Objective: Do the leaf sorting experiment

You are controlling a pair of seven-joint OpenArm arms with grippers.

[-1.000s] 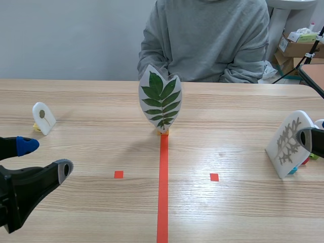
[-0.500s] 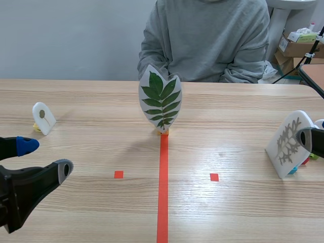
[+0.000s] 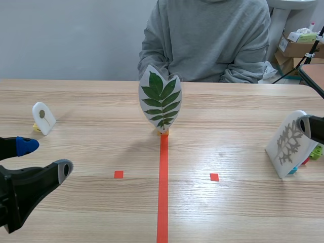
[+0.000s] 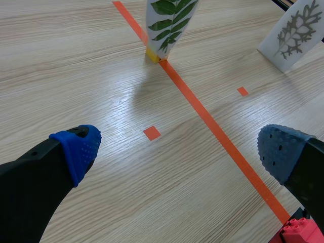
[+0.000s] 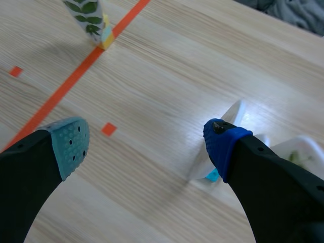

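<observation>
Scene view frontal — wrists downward, sharing leaf card (image 3: pixel 160 101)

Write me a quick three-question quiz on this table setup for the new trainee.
1. True or false: the green leaf card stands at the far end of the red tape line.
2. Fill in: the left gripper is ____ and holds nothing.
3. The pale leaf card is nearest to: A the left gripper, B the right gripper, C neither.
Key: 1 true; 2 open; 3 B.
</observation>
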